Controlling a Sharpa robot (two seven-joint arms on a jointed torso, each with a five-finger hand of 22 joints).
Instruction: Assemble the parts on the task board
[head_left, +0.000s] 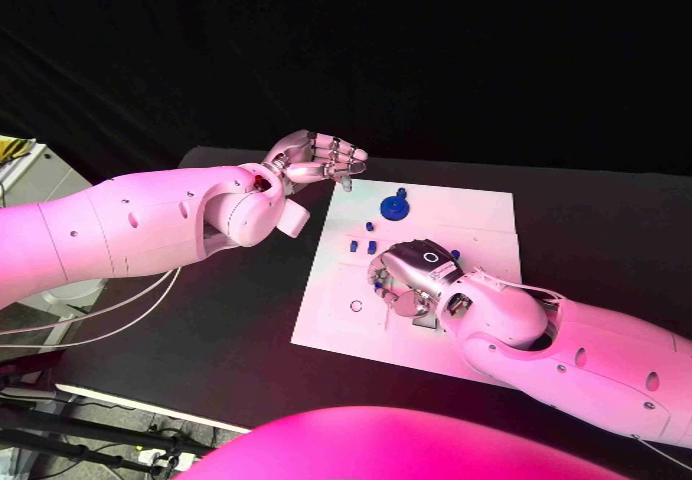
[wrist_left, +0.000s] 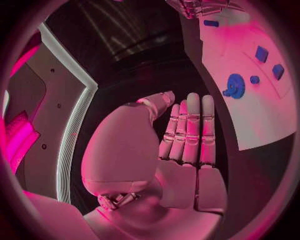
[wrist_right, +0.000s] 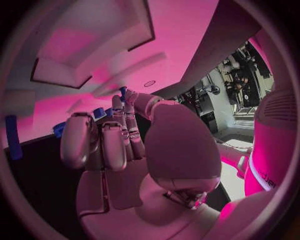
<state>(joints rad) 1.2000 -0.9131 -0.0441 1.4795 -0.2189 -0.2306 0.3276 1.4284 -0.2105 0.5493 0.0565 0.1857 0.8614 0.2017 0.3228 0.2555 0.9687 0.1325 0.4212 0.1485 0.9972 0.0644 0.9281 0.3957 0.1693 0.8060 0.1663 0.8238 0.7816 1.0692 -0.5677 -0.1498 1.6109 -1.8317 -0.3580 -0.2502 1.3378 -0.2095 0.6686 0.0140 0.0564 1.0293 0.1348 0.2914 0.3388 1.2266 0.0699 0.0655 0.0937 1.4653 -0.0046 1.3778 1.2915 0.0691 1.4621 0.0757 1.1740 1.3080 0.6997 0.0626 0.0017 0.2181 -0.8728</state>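
The right hand (head_left: 411, 280) is down on the middle of the task board (head_left: 476, 215), fingers curled among the small blue parts (head_left: 364, 244) (whether it grips one I cannot tell). The left hand (head_left: 315, 158) hovers off the board's far corner, fingers straight and holding nothing, near the blue gear (head_left: 395, 206). It looks like a pick-or-seat step; next the right hand needs a clean lift or press.

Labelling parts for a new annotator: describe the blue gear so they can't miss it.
Find the white task board mid-table. Near its far edge, just beyond the left hand, lies the blue gear. It is round and toothed, the biggest blue piece; the others are small blocks and pegs.
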